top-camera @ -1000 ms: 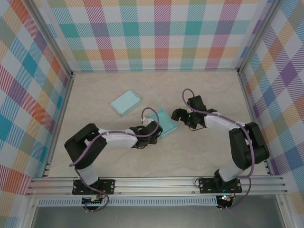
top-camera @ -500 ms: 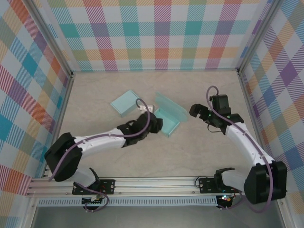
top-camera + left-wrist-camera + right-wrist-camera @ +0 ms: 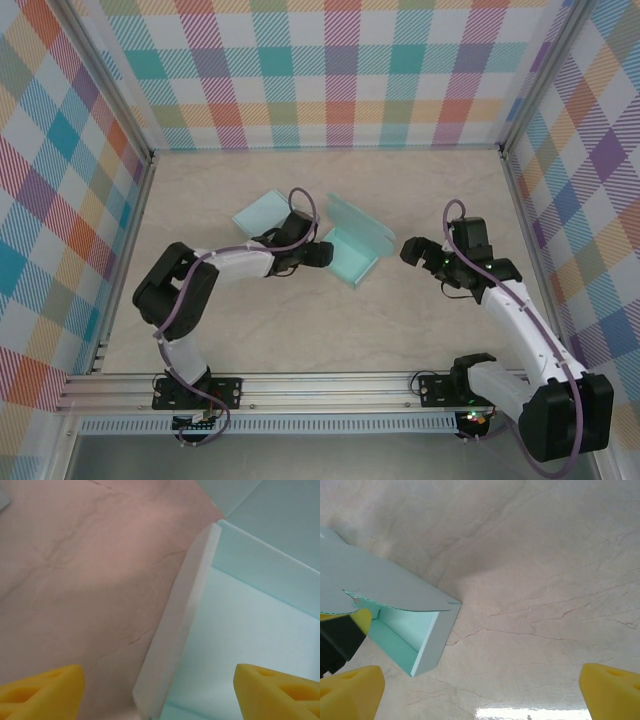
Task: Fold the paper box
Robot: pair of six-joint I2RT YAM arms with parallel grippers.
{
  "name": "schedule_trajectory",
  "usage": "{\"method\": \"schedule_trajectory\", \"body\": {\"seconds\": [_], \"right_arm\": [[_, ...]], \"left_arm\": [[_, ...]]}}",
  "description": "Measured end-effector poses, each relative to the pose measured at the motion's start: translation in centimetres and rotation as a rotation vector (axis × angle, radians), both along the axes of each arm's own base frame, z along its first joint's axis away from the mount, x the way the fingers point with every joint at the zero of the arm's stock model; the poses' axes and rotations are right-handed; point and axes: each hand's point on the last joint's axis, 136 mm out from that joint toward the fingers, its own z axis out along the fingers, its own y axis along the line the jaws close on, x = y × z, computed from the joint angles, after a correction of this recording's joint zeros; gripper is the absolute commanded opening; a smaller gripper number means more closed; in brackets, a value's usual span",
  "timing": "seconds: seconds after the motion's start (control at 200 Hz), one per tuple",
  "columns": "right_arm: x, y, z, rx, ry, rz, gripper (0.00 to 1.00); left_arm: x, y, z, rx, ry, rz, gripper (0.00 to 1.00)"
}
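Status: paper box [image 3: 355, 262] on table [image 3: 400, 330], flap raised | left gripper [image 3: 322, 254] jaws spread astride a side wall | right gripper [image 3: 408, 249] jaws spread, empty, near box

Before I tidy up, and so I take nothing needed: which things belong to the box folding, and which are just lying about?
In the job: half-open teal box, left pincer, right pincer.
Lying about: flat teal box, untouched.

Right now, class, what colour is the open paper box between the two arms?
Pale turquoise; the open paper box shows best in the left wrist view.
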Motion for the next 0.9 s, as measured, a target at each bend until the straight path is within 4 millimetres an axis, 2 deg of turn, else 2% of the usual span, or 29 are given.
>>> {"method": "schedule_trajectory", "body": {"seconds": [0.185,0.305,0.46,0.57,0.725,0.83,0.905], "right_arm": [[-0.1,0.3,-1.6,-0.004,0.069,0.017,1.00],[0.3,0.6,-2.0,-0.002,0.069,0.035,1.00],[1.5,1.2,-2.5,-0.006,0.062,0.084,1.00],[2.8,1.6,-2.8,-0.021,0.049,0.121,0.95],[4.3,2.0,-2.8,-0.038,0.018,0.185,0.88],[5.0,2.1,-2.2,-0.052,-0.026,0.223,0.87],[5.3,2.3,-1.9,-0.061,-0.056,0.249,0.86]], "left_arm": [[-0.4,-1.5,0.0,-0.056,0.035,-0.051,0.77],[-1.3,-2.4,-0.2,-0.098,0.056,-0.076,0.77],[-3.6,-3.4,-1.3,-0.137,0.108,-0.102,0.77],[-5.3,-4.6,-1.3,-0.169,0.121,-0.124,0.77],[-7.8,-6.4,0.5,-0.233,0.097,-0.159,0.77],[-8.9,-5.7,2.8,-0.249,0.038,-0.146,0.76],[-8.5,-4.2,5.3,-0.245,-0.042,-0.113,0.76]]}}
